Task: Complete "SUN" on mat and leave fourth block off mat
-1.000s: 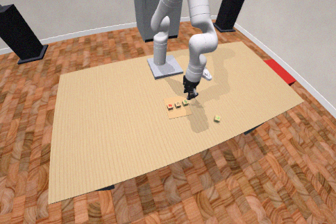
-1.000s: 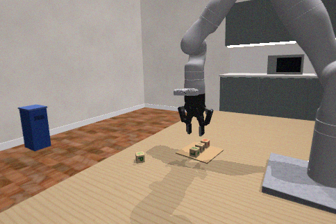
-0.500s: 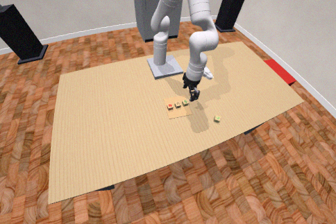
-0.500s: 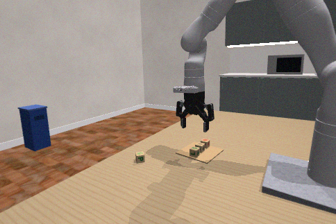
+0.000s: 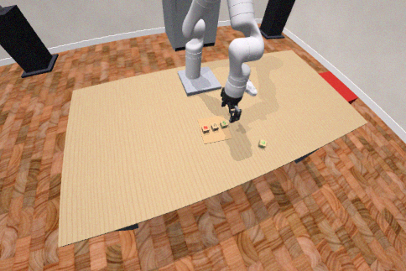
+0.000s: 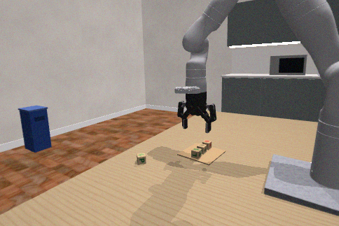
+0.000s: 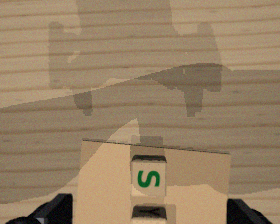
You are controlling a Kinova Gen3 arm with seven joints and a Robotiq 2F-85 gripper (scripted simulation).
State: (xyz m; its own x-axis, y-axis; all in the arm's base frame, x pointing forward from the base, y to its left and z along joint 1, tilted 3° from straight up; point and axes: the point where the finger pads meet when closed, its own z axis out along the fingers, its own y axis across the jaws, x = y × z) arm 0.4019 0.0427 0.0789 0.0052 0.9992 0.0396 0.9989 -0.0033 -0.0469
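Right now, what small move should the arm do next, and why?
Probably just lift a little further away and stop. The pincer is open, empty and above the row. The S block lies on the mat with two others; the fourth block lies off it.
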